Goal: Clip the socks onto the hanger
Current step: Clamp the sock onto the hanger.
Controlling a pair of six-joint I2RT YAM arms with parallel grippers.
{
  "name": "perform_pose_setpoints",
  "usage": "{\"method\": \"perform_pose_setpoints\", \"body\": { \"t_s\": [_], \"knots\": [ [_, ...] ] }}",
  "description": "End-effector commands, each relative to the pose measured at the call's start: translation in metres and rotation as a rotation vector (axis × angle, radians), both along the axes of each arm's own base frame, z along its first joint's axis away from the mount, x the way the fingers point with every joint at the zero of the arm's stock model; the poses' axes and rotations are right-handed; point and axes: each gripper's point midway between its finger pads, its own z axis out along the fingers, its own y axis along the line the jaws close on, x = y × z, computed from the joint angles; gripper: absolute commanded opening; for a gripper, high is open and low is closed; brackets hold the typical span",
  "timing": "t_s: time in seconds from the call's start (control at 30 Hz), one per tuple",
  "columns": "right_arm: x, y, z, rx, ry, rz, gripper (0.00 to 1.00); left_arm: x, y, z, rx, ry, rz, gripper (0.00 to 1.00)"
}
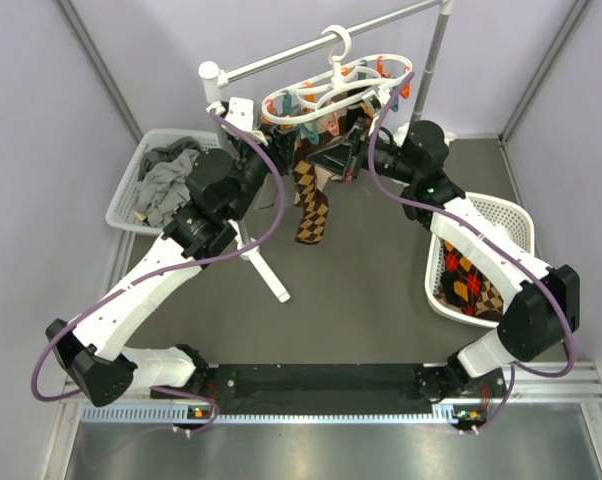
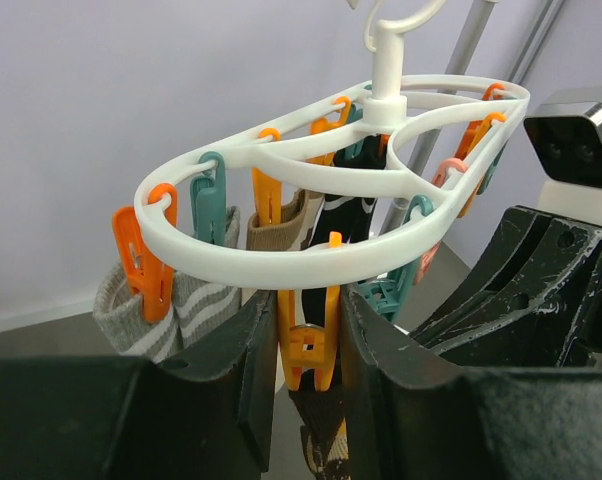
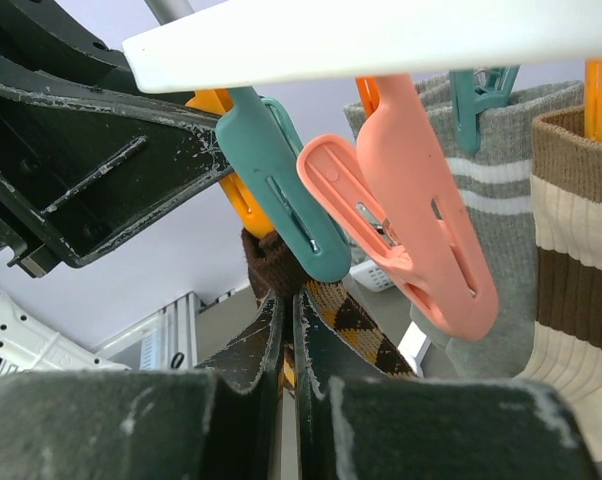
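Progress: partway. The drying hanger (image 2: 271, 262) hangs by its hook from the rail stand (image 1: 271, 57); several of its clips already carry socks, among them a grey striped sock (image 3: 491, 190) and a brown-and-cream ribbed sock (image 3: 581, 240). One argyle sock (image 1: 311, 205) hangs long beneath the ring, and its cuff is at a clip but is not yet judged secured.

Step in hand: the left gripper (image 2: 309, 345) has a finger on either side of an orange clip (image 2: 311, 360) at the near edge of the ring and pinches it, apparently to spread its mouth; the right gripper (image 3: 290, 320) has its fingers pressed together, seemingly on the argyle fabric just below the dark brown cuff, and holds it up under that clip.

Outstanding: more argyle socks (image 1: 469, 285) lie heaped in the white basket (image 1: 511, 208) to the right; each needs a clip.

Materials:
- Hanger: smooth, rigid white plastic; a flat oval ring with curved inner bars.
- Clips: glossy moulded plastic; a teal clip (image 3: 281, 180) and a salmon clip (image 3: 411, 220) hang empty, each with a slotted paddle and a metal spring showing.
- Socks: soft knit, limp, ribbed at the cuff.
- Gripper fingers: matt black, scuffed and scratched.
- Basket: perforated plastic mesh.
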Motion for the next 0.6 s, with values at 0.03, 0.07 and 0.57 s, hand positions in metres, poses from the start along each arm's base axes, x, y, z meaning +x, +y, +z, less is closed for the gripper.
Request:
{"method": "perform_pose_setpoints", "body": {
  "t_s": [0.03,0.07,0.57],
  "knots": [
    [-0.014,-0.011,0.042,0.073,-0.115,-0.005,0.00,-0.005,0.009,0.008,-0.003,-0.022,0.017,0.00],
    [-0.014,-0.010,0.042,0.072,-0.117,-0.004,0.00,-0.005,0.009,0.007,-0.002,-0.021,0.020,0.00],
    [-0.016,-0.013,0.038,0.063,-0.119,-0.009,0.00,-0.008,0.010,0.012,-0.013,-0.025,0.015,0.00]
  ]
}}
